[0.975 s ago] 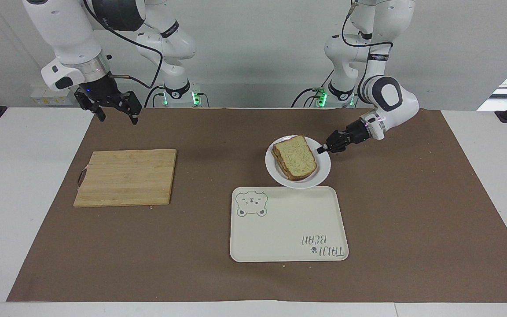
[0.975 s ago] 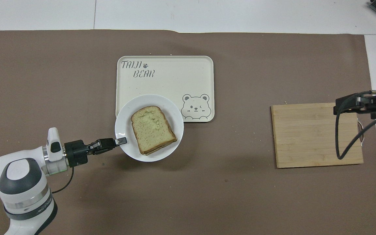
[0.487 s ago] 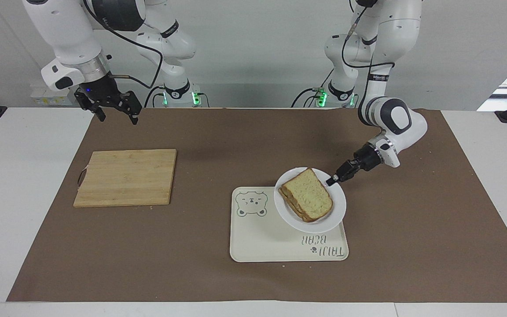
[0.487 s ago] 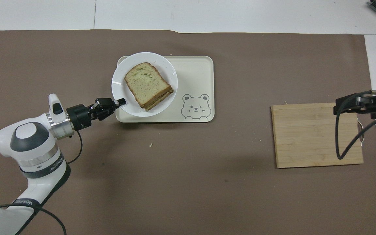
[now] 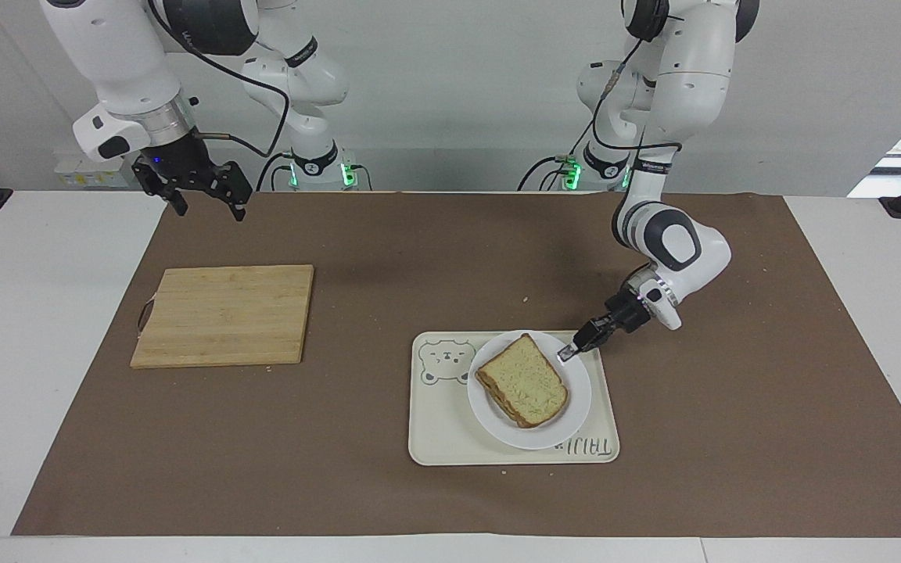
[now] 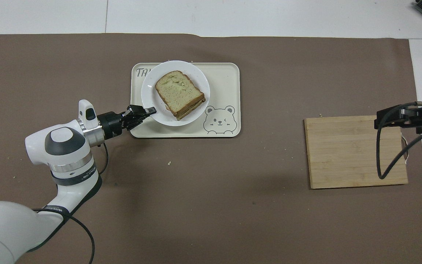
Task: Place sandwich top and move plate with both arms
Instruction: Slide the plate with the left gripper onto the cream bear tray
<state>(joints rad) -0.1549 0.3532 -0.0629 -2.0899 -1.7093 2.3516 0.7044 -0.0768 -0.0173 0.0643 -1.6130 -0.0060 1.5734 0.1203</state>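
Cutting board sits nearest the robots, toward the right arm's end of the table, bare of food. Over its nearer corner the right pincer hangs in the air with its fingers spread apart and nothing between them; that arm waits, unmoved over the last second.

Farther out, the left pincer is clamped together on the rim of the plate, on the edge nearer the robots. A second ago that plate was held in the air, near the tray's nearer edge; since then the left arm has carried it away from the robots and onto the tray, where it now covers most of the printed lettering. In the facing view it looks to be resting on the tray or very close to it; I cannot tell which.

The sandwich top lies on the stack, a little askew, with a darker layer showing under one edge. It has ridden along without slipping.

So the placing looks done and the move nearly so; I judge that what remains is letting go of the rim and drawing back.
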